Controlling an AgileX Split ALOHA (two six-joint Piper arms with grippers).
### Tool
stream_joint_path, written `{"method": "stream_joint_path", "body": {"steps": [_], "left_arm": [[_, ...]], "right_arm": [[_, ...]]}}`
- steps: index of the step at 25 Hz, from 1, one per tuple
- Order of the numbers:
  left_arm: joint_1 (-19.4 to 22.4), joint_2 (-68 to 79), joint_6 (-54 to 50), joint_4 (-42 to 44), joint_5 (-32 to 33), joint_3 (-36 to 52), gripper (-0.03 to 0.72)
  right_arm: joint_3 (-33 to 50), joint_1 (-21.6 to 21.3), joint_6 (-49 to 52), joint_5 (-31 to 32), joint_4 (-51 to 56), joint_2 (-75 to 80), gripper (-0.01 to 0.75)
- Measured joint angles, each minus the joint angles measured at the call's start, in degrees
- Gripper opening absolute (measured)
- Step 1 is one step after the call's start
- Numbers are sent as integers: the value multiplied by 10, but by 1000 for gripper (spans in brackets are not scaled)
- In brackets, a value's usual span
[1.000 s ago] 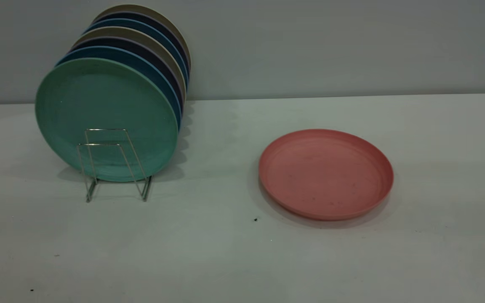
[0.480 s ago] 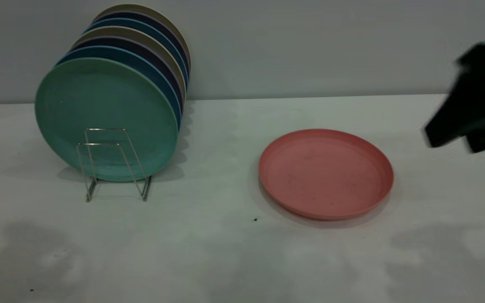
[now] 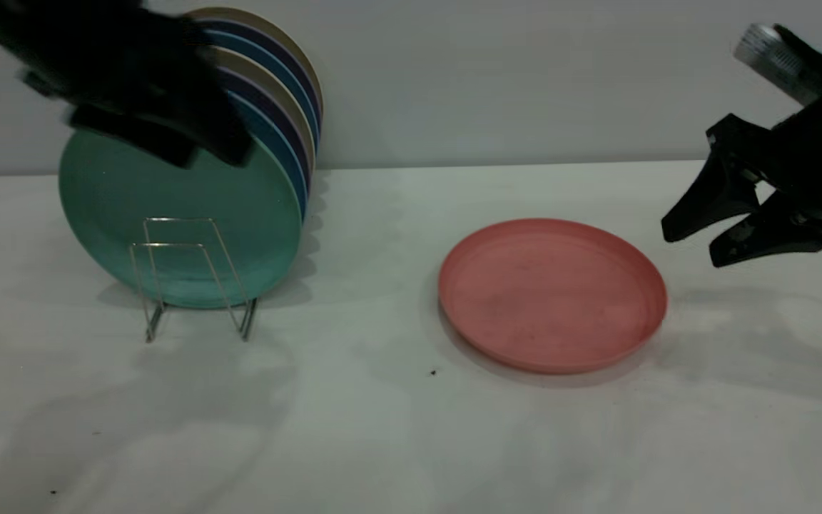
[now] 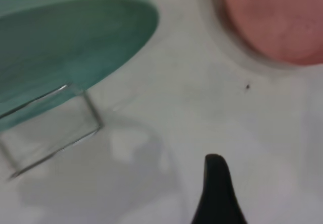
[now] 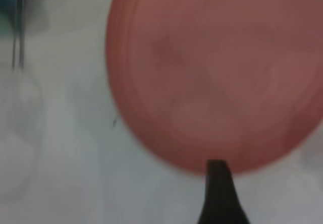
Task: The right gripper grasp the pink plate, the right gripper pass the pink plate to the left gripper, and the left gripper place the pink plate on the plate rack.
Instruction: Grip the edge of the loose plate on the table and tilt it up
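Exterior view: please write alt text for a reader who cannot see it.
A pink plate lies flat on a white table; the open right gripper hovers beside it. The left gripper hangs before coloured plates standing in a plate rack.

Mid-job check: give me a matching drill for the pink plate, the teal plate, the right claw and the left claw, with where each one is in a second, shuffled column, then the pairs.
Things:
1. pink plate
2. teal plate
3. right claw
4. left claw

Places:
A. in the air off the pink plate's right rim, fingers apart
B. flat on the table
C. upright at the front of the plate rack
D. up in front of the stacked plates' upper part

Pairs: 1-B, 2-C, 3-A, 4-D
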Motion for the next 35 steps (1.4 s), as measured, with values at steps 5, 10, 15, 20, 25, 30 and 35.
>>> {"method": "stream_joint_path", "body": {"steps": [5,10,15,20,25,30,35], "left_arm": [[-41,49,17,-21,-55,-6,551],[-64,61,19,-25,-73,-6,551],[-66,61,20,-26,-74,-6,551],[-66,61,20,-27,-79,-6,551],[-66,61,20,-32,-93,-6,551],[-66,61,20,-51,-101,-6,551],[-66,70,19,-88,-96,-6,551]], "right_arm": [[-79,-31,-25,30,28,93,527],[-140,-39,-27,51,32,170,527],[-175,-42,-26,70,47,221,505],[-182,-31,-33,91,85,242,466],[-183,-5,-44,90,91,249,374],[-183,8,-105,84,108,250,57],[-183,8,-212,182,159,250,17]]}}
